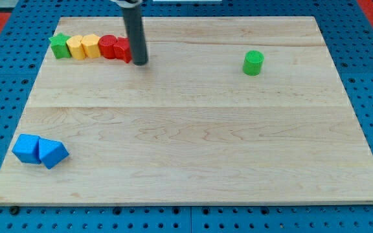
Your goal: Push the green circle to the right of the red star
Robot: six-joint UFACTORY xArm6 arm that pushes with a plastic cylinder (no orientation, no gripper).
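The rod's tip (140,63) rests on the wooden bench (186,162) touching the view's-right side of the red star (124,50); this rod has no end effector jaws to part or close. From that star, the green circle (253,63) stands well apart toward the view's right. A red block (108,46), 2 yellow blocks (83,46) and a green star (59,46) line up on the star's left, and 2 blue blocks (39,151) lie far below-left.

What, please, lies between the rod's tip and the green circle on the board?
Nothing: in the camera view the stretch from my tip to the green circle is bare wooden board.
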